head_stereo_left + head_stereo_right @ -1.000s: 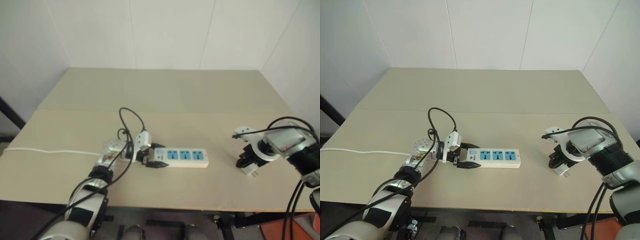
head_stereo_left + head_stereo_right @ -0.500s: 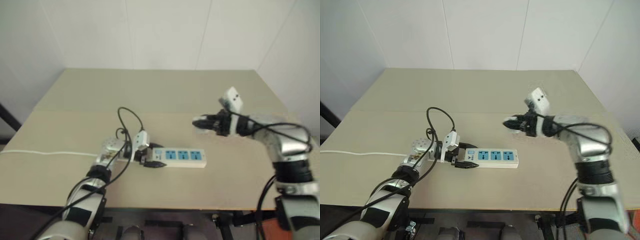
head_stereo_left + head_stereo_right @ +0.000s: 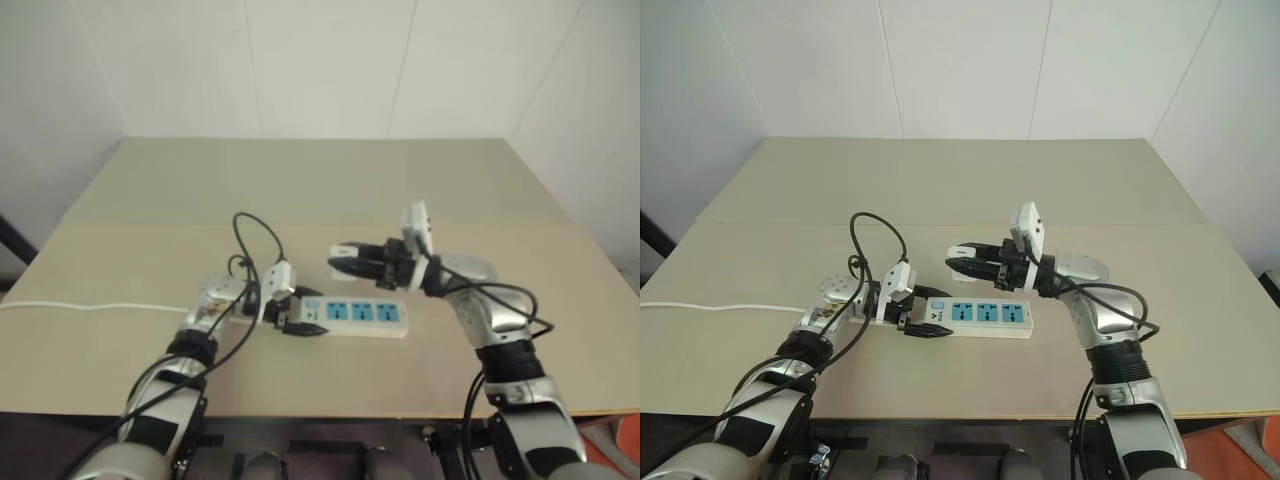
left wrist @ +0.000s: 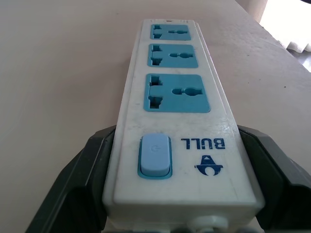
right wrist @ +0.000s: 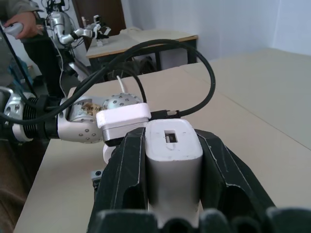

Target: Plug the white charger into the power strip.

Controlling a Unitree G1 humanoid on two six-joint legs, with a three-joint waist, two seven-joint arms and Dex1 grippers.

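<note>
Thin white cord (image 3: 90,306): runs from the left edge of the tabletop (image 3: 330,180) toward the strip's left end; a tug on it may shift the strip as the plug goes in.
Left end effector (image 3: 297,318): its two black fingers are clamped on the left, switch end of the power strip, pinning it to the tabletop.
Long flat white plastic power strip with three blue socket panels (image 3: 366,316): lies near the front middle of the tabletop, sockets facing up; in the left wrist view the blue switch (image 4: 155,157) sits just beside the gripped end.
Black looping cable (image 3: 258,240): arches over the left wrist, just left of the sockets, close enough to snag an approaching arm.
Right end effector (image 3: 343,262): closed on the charger, hovering above and just behind the strip, pointing left and about level.
Small white cube-shaped plastic charger (image 5: 173,155): squeezed between the right fingers, off the tabletop; its prongs cannot be made out.
Risk, alignment: prongs probably still need lining up with a socket; a tilted entry may jam or push the strip sideways.
Risk, grip: the smooth cube may twist in the fingers under insertion force.
Obstruction: none lies on the sockets; the nearest socket is close to the left fingers.
</note>
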